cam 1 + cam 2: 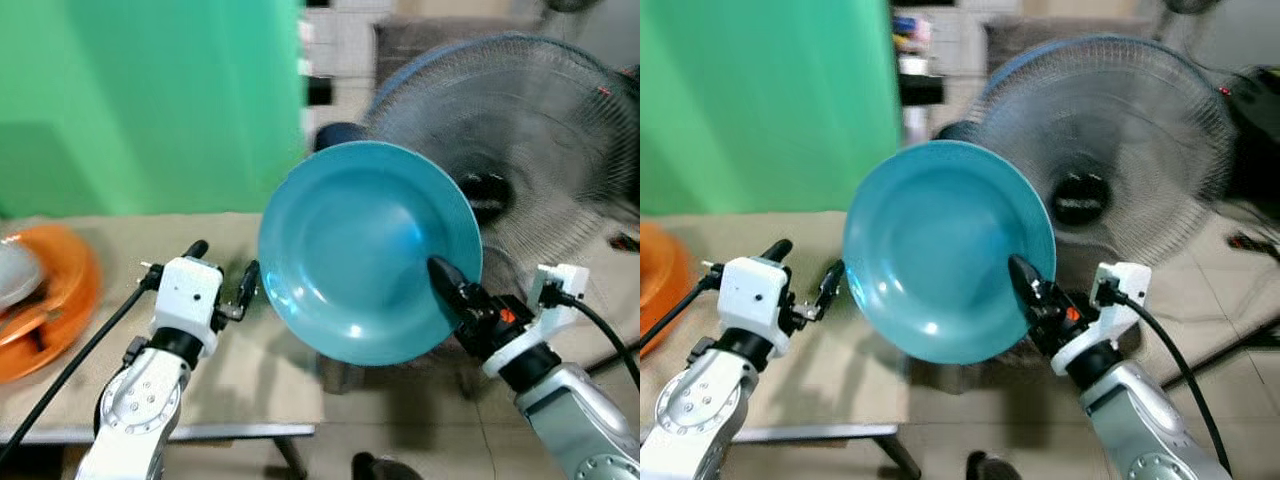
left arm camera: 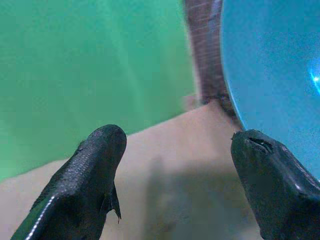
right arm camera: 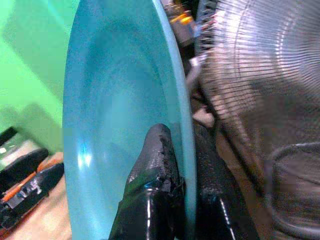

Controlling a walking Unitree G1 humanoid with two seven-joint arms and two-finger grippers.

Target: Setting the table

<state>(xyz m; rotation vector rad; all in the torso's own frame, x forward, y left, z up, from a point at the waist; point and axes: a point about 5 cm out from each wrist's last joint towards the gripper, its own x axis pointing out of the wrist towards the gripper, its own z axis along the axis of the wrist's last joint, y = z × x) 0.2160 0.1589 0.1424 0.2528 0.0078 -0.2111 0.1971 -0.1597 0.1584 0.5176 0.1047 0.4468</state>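
Right hand (image 1: 447,281) pinches tilted teal plate (image 1: 365,245) hiding fan (image 1: 540,140); left hand (image 1: 222,268) wide.

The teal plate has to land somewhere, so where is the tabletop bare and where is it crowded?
The round teal plate, pinched at its rim by the right gripper, is mostly out past the table; the beige tabletop is bare from the open left gripper to the table's right edge. The left end is crowded by an orange dish. Beyond the right edge stands a grey mesh fan.

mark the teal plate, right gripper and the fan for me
teal plate (image 1: 360,245): left eye view, centre of its bowl.
right gripper (image 1: 447,277): left eye view, fingertips pinching the plate's rim.
fan (image 1: 560,130): left eye view, wire grille.
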